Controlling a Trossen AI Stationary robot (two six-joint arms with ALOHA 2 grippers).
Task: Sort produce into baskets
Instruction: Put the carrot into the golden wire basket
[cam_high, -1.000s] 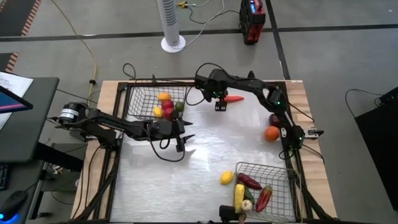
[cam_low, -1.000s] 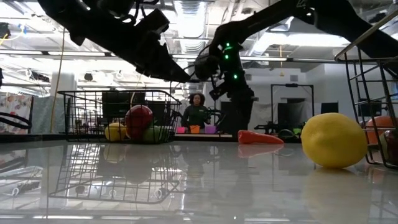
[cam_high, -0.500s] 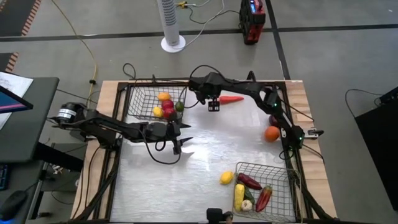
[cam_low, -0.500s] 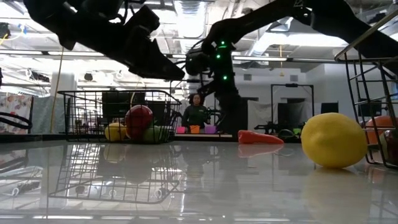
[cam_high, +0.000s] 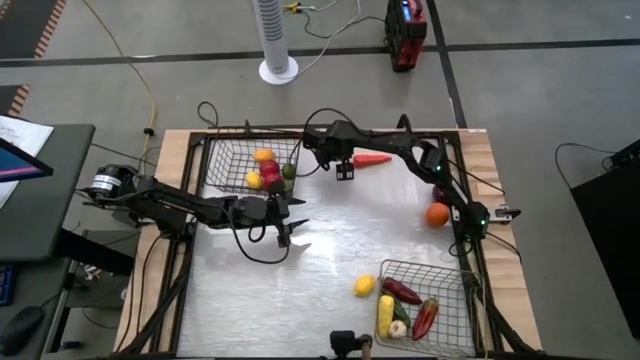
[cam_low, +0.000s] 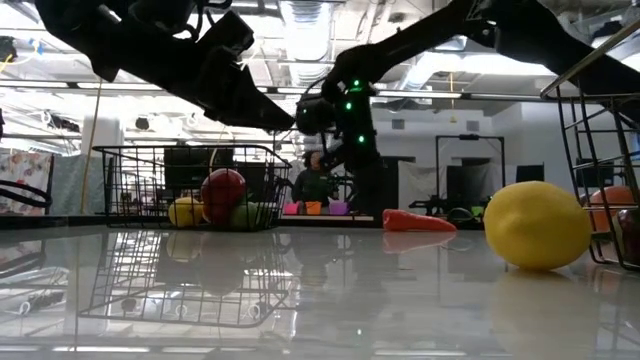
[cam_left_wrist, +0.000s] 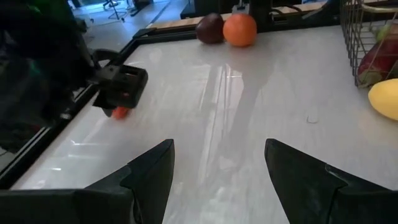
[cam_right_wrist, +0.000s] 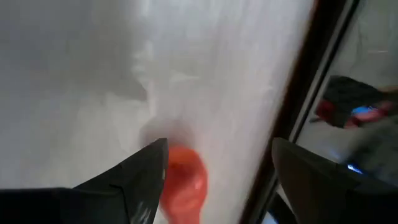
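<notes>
Right end effector (cam_high: 343, 172) beside carrot (cam_high: 372, 158), no legible writing.

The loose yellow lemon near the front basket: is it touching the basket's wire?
Apart. The high view shows the lemon lying on bare table with a clear strip of white surface between it and the near rim of the basket.

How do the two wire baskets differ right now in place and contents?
The far-left basket sits at the table's back corner, holding round pieces: yellow, red, green. The near-right basket sits at the front corner, holding long pieces plus a white garlic. A lemon lies just outside the near-right basket; nothing lies beside the far-left one. Both are dark wire grid.
</notes>
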